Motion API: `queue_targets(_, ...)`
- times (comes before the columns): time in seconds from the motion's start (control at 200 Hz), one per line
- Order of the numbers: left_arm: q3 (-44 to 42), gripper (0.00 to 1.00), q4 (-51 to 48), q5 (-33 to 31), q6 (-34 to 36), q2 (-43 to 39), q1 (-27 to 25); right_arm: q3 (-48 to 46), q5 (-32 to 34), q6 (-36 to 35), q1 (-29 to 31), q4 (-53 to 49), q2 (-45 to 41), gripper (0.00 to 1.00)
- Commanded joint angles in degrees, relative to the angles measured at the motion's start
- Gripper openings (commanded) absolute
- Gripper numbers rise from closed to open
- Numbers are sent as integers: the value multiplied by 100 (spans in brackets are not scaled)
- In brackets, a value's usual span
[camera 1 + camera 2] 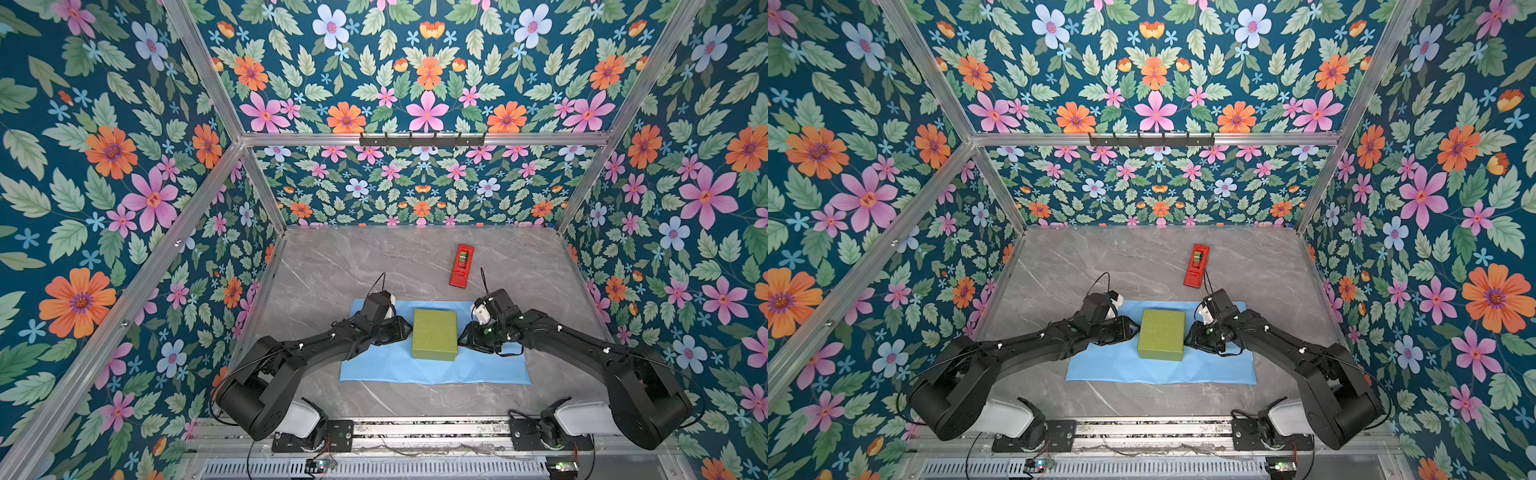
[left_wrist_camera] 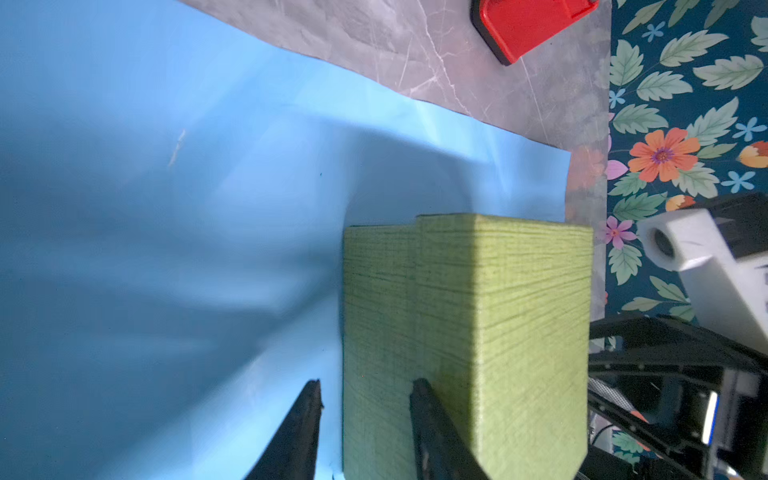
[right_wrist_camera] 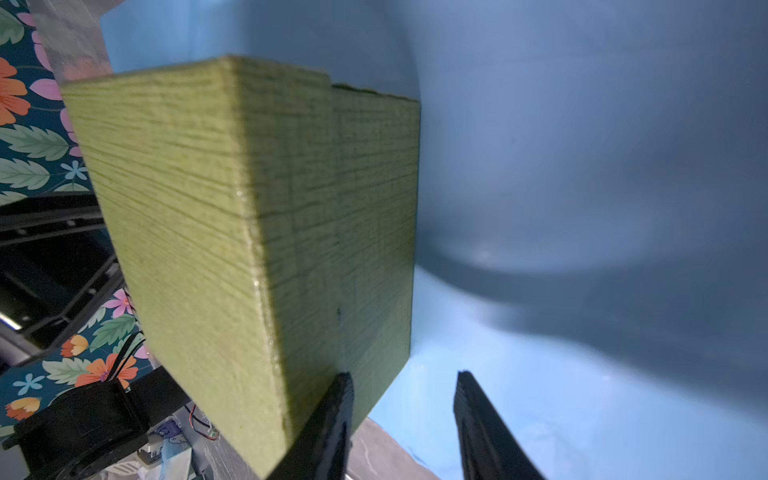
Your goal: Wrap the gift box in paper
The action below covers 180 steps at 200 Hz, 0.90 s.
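Gift box on paper between left end effector and right end effector, jaws apart; dispenser beyond

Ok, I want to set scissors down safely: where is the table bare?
Bare table lies behind the paper, left of the tape dispenser, and in the strip between the paper's near edge and the front rail. Crowded around the gift box: left end effector and right end effector flank it.

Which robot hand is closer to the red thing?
Right. The right gripper is right of the gift box, with the red tape dispenser just beyond it; the left gripper is across the box, farther away.
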Motion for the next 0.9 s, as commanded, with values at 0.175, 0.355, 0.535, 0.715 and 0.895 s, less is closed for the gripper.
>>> queue_targets(0.175,-18,40,36,-1,62,-26,-3,107,-14,16,12,153,107,42)
queue_targets(0.355,-74,40,18,-53,52,-104,-8,264,48,-53,9,63,152,42)
queue_targets(0.535,-90,40,27,-15,40,-81,-8,393,108,-140,11,-53,213,42)
queue_targets(0.715,-116,40,36,-27,31,-131,-7,494,156,-161,10,-49,308,42)
queue_targets(0.895,-151,40,53,8,-16,-154,-34,574,192,-213,7,-96,381,42)
